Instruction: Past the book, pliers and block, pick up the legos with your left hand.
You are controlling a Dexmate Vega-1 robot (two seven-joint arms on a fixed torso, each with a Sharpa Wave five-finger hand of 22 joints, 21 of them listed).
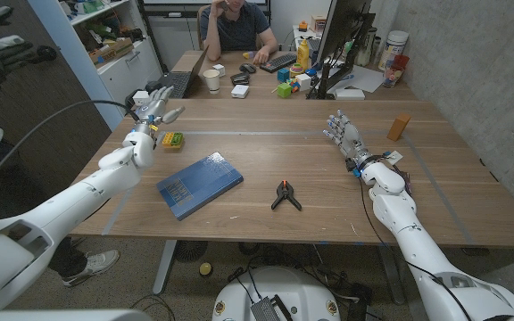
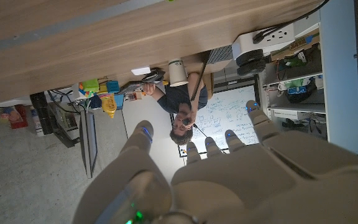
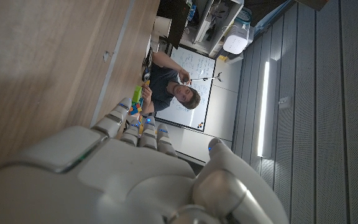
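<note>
In the head view the left hand hovers with fingers spread and nothing in it just beyond the legos, which lie on the table at about ten o'clock from the blue book. The black pliers lie at three o'clock from the book and the orange block stands far right, while the right hand waits on its edge with fingers apart, probably to keep clear. The left wrist view shows the left hand's fingers apart and empty. The right wrist view shows the right hand's fingers extended beside the tabletop, holding nothing.
</note>
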